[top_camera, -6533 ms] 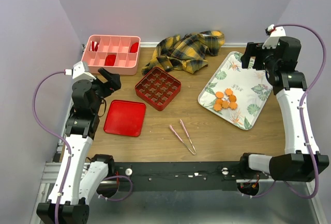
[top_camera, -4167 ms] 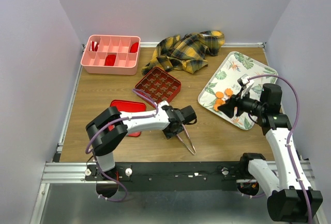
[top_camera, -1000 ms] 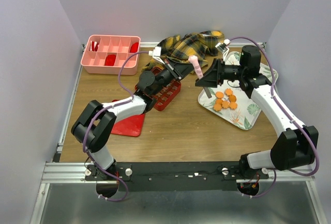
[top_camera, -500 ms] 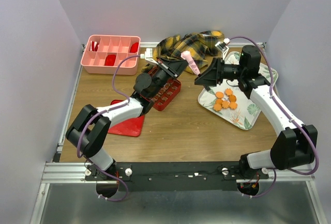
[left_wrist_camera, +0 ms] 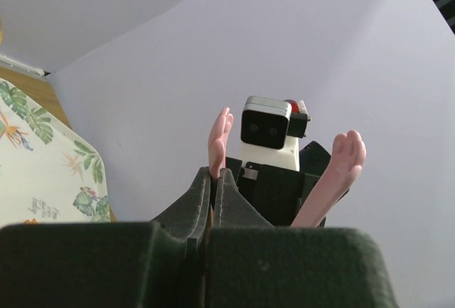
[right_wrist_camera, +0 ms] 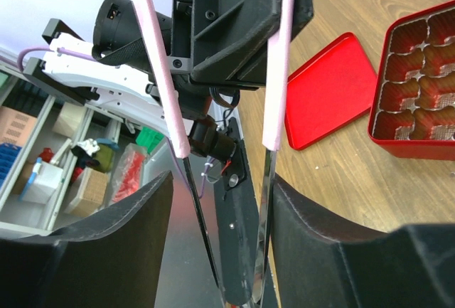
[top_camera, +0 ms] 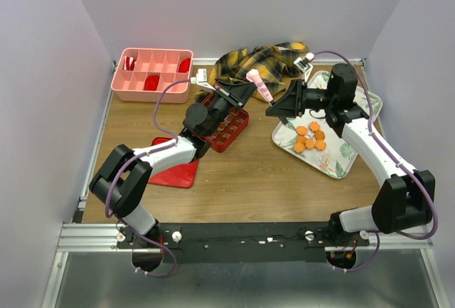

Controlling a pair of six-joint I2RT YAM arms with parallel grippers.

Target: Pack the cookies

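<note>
Left gripper [top_camera: 239,94] is clamping shut on the pink-sleeved metal tongs [top_camera: 259,85], holding them raised above the red gridded box [top_camera: 226,124]. Right gripper [right_wrist_camera: 222,187] is standing open, the tongs' two arms passing between its fingers; contact cannot be told. Cookies [top_camera: 309,137] are lying clustered on the leaf-print tray [top_camera: 346,153], beneath the right arm. Red lid [top_camera: 178,171] is lying on the wooden table [top_camera: 249,180].

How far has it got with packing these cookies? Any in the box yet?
Done: the red gridded box sits open, its lid lying nearby. In hand: the left gripper holds pink-tipped tongs up between the fingers of the open right gripper. Left: all the cookies lie on the floral tray; the box cells in view are empty.
</note>
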